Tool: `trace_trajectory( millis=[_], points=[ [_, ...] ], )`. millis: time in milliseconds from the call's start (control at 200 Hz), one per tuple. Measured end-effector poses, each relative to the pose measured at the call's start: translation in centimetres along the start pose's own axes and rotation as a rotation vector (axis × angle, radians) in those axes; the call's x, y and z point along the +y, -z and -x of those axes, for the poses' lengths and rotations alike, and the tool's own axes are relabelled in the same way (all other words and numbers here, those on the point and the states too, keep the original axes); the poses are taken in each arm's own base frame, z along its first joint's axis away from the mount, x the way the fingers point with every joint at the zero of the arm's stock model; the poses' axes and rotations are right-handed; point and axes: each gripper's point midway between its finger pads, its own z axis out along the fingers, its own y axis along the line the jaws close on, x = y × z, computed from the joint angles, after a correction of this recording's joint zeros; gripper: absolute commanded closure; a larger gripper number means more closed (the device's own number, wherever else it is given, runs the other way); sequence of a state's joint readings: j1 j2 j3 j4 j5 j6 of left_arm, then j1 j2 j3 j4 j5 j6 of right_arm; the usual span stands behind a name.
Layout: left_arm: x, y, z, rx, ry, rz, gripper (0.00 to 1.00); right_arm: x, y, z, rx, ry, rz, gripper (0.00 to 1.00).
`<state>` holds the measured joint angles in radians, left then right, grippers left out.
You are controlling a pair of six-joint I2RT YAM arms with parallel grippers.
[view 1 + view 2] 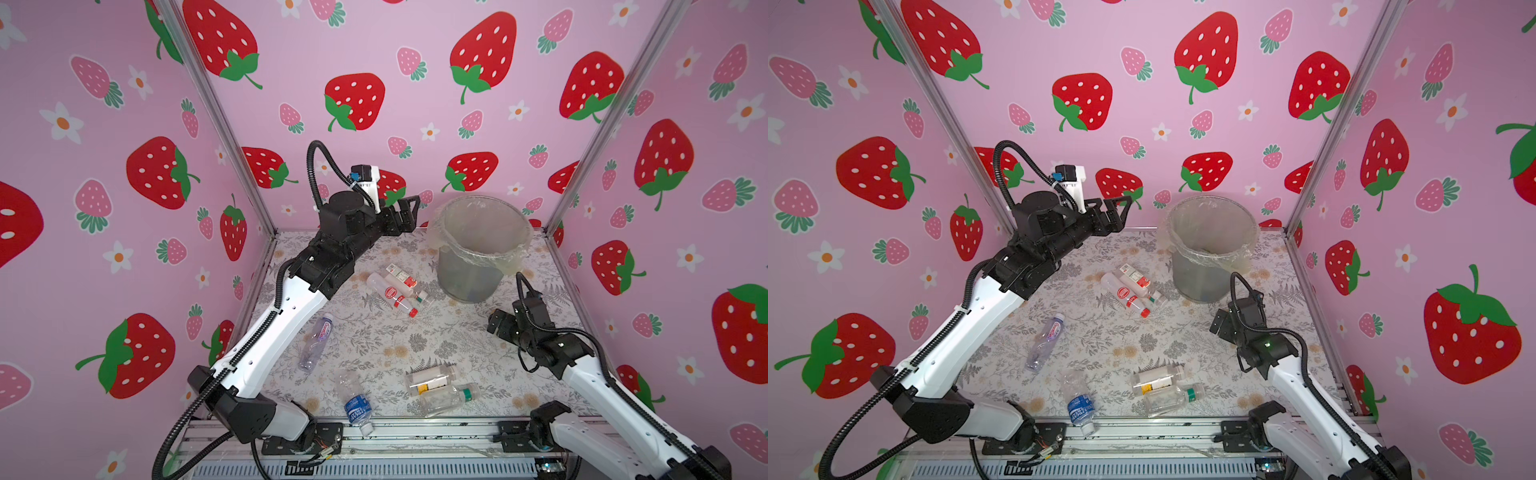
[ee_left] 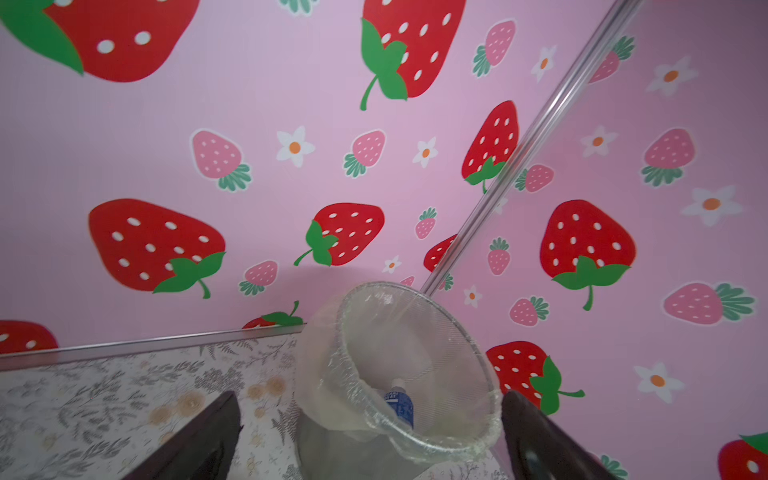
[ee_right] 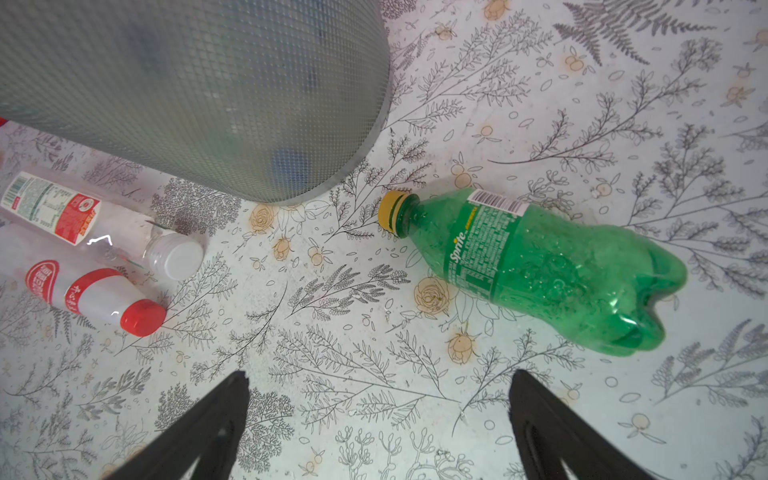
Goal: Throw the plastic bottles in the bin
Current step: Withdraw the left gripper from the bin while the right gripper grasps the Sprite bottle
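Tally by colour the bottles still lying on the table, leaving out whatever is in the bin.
Red-white label bottles: 2
Blue label bottle: 1
Purple label bottle: 1
Yellow label bottle: 1
Teal-banded bottle: 1
Green bottle: 1
Total: 7

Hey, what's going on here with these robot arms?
Two arms are binning plastic bottles. The left gripper hangs open and empty beside the grey translucent bag-lined bin; a blue-labelled bottle lies inside. The right gripper, open, hovers near a dented green bottle on the floral table. Other bottles lie scattered.
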<state>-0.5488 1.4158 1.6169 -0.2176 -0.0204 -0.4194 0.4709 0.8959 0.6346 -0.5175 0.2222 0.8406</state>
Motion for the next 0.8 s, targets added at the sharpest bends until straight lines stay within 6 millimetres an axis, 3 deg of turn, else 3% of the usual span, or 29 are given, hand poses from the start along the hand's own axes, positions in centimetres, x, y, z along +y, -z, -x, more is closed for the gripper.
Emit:
trace_trajectory(
  millis=[165, 245, 515, 795],
  points=[
    [7.1, 1.2, -5.5, 0.131, 0.038, 0.167, 0.01, -0.9, 0.1, -0.2, 0.019, -0.11, -0.044, 0.01],
    [9.4, 2.4, -7.1, 0.171, 0.05, 0.223, 0.01, -0.8, 0.5, 0.3, 0.012, -0.167, -0.047, 0.01],
    [12.7, 6.4, -7.8, 0.178, 0.08, 0.301, 0.01, -1.7, 1.0, 0.6, 0.002, -0.381, -0.092, 0.01],
    [16.7, 8.5, -11.5, 0.269, 0.131, 0.41, 0.01, -4.0, 0.5, 0.0, 0.02, -0.56, -0.21, 0.01]
  ],
)
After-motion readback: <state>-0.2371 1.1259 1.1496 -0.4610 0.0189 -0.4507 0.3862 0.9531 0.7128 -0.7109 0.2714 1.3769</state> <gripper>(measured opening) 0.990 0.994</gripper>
